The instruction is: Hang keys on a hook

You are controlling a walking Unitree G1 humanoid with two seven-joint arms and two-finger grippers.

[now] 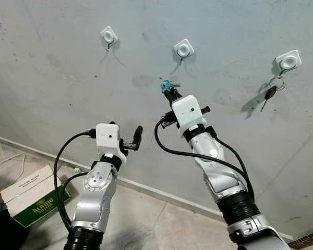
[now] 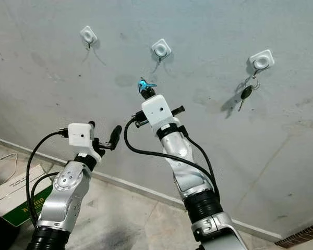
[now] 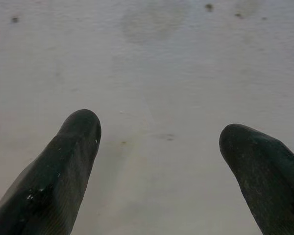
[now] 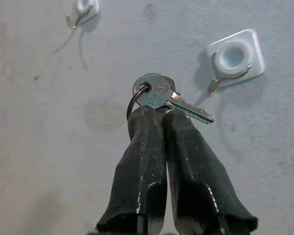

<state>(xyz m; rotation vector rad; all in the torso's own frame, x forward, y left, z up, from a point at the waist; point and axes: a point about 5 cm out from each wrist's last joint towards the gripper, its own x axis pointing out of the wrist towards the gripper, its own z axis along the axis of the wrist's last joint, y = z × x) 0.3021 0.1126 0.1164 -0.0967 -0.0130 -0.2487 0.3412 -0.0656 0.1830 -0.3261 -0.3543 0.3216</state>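
Observation:
Three white hooks are stuck on the grey wall: a left hook (image 1: 109,36), a middle hook (image 1: 183,49) and a right hook (image 1: 289,61). A dark key (image 1: 270,94) hangs from the right hook. My right gripper (image 1: 169,91) is raised toward the wall just below and left of the middle hook, shut on a bluish-silver key with a ring (image 4: 159,94). In the right wrist view the middle hook (image 4: 232,58) lies a little beyond the key. My left gripper (image 1: 136,138) is held lower, near the wall, open and empty, its fingers (image 3: 63,166) wide apart.
A cardboard box (image 1: 34,195) with green print lies on the tiled floor at the lower left, beside a white cable. A skirting line runs along the wall's foot. The wall between the hooks is bare, with a few stains.

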